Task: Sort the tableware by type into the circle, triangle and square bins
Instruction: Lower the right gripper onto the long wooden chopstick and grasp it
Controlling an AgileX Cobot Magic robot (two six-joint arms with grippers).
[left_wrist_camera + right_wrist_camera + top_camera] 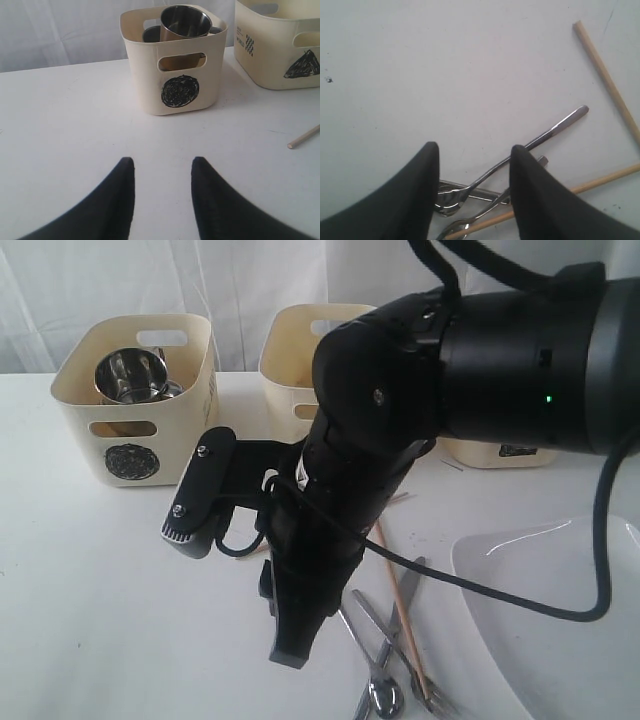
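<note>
Hovering spread, empty: L gripper point(162, 165) facing circle bin point(185, 410), 10 o'clock; triangle bin point(280, 50) reads "WORLD"; R gripper point(475, 150) over spoon point(555, 129).

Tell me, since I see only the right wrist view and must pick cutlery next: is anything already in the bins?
Observer: Yes. The circle bin holds a steel mug, with another dark rim beside it.
Operator: Where is the triangle bin?
Observer: The triangle bin stands right next to the circle bin; what is inside it is hidden.
Operator: And the left gripper?
Observer: The left gripper is open and empty, over bare table, facing the circle bin.
</note>
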